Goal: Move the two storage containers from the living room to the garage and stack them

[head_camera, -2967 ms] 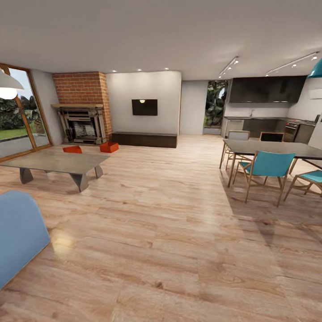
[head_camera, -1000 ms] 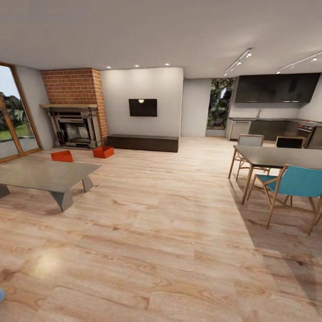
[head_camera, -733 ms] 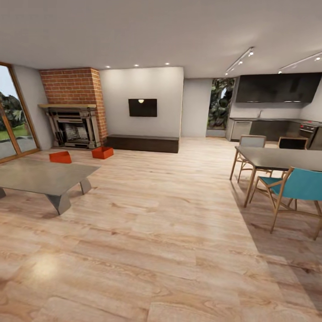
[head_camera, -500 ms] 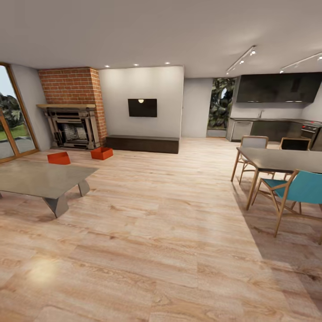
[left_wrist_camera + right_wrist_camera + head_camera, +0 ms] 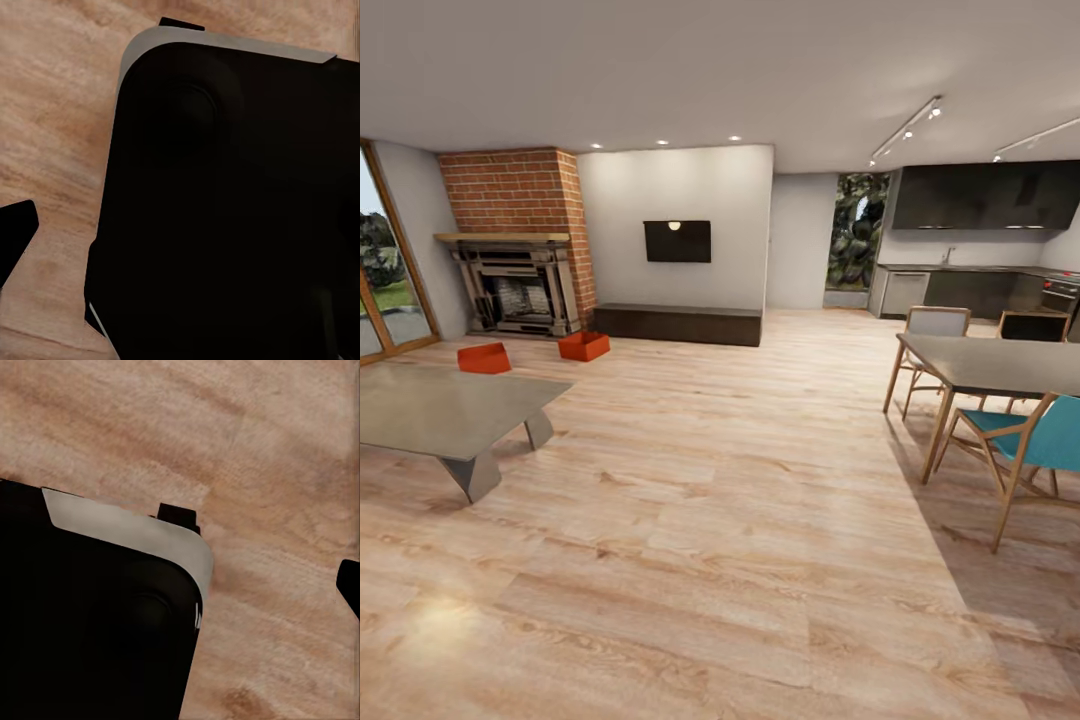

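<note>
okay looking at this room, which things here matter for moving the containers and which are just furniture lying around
For the job:
left storage container, on the wood floor before the fireplace
right storage container, on that floor near the bench

Just there:
brick fireplace
wall TV
low dark bench
grey coffee table
dining table
teal chair

1. Wood-plank floor (image 5: 720,520): broad open run from the near edge to the far wall, centre unobstructed.
2. Low grey table (image 5: 445,415): blocks the near left; passage lies along its right side.
3. Two storage containers (image 5: 484,358) (image 5: 583,346): on the floor beyond the table, apart from each other, in front of the brick fireplace (image 5: 515,250).
4. Long dark bench (image 5: 678,324): against the far wall, just right of the containers.
5. Dining table (image 5: 1000,365) and teal chair (image 5: 1030,440): occupy the right side.
</note>
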Robot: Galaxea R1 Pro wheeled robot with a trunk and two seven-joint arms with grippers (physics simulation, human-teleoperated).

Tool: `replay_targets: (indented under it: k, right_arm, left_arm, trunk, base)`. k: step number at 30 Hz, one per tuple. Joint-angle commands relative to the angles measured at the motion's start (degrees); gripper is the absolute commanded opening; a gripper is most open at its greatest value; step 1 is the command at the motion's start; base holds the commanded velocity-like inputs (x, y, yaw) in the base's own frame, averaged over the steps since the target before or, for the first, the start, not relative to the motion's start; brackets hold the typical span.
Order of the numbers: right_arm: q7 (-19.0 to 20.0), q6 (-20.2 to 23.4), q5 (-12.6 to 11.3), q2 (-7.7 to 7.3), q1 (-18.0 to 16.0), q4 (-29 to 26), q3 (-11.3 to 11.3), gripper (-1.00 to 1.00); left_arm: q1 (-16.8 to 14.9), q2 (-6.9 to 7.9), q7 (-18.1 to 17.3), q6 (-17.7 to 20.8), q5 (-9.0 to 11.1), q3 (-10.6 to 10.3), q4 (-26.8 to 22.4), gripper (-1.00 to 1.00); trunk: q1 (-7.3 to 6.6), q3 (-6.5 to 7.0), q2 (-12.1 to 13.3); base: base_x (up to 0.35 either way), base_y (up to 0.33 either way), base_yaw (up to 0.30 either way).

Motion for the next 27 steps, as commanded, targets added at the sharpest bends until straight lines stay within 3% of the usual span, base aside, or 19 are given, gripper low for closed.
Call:
replay_targets:
  k: [1, 27]
  right_arm:
    - [0.21, -0.30, -0.60, 0.03, -0.06, 0.16, 0.48, 1.00]
    - [0.20, -0.32, -0.60, 0.03, -0.06, 0.16, 0.48, 1.00]
  left_arm:
    - [0.02, -0.01, 0.08, -0.04, 0.31, 0.02, -0.07, 1.00]
    - [0.01, -0.01, 0.08, -0.07, 0.22, 0.19, -0.07, 1.00]
  trunk:
    - [0.03, -0.05, -0.02]
    - [0.03, -0.05, -0.02]
  base:
    - [0.322, 0.000, 0.000]
    - [0.322, 0.000, 0.000]
